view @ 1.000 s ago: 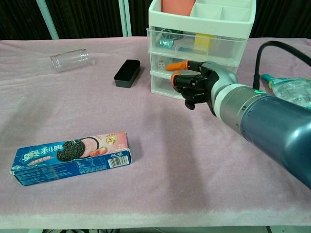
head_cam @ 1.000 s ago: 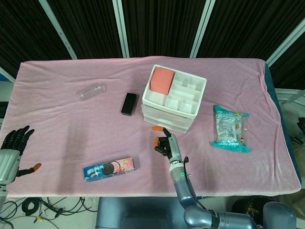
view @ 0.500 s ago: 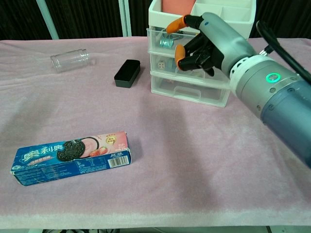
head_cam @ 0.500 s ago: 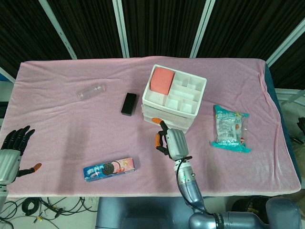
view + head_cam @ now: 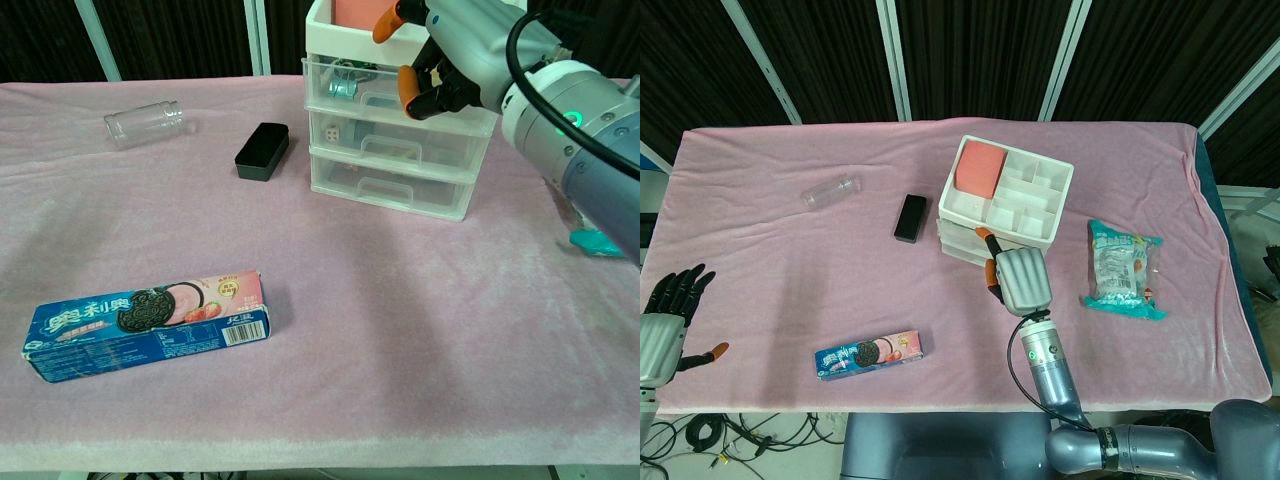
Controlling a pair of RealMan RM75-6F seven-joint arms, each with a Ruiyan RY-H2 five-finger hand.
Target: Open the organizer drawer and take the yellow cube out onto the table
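The white organizer point(image 5: 1022, 203) point(image 5: 388, 172) stands at mid-table with three clear drawers, all pushed in. My right hand point(image 5: 1015, 278) point(image 5: 455, 55) is raised against the front of the top drawer point(image 5: 343, 80), its fingers curled in and its index finger up at the organizer's rim. The hand covers the right end of the drawer's handle, so I cannot tell whether the fingers hook it. The yellow cube is hidden behind the hand. My left hand point(image 5: 665, 310) hovers off the table's front left edge with fingers spread, holding nothing.
A pink block point(image 5: 980, 168) lies in the organizer's top tray. A black box point(image 5: 910, 217) point(image 5: 262, 150) and a clear jar point(image 5: 830, 191) point(image 5: 145, 122) lie to the organizer's left. A cookie box point(image 5: 872, 353) point(image 5: 150, 322) lies near the front edge, and a teal snack bag point(image 5: 1124, 268) at right.
My right hand has turned and moved across and slightly up to the top drawer's front. The drawers and my left hand have not moved.
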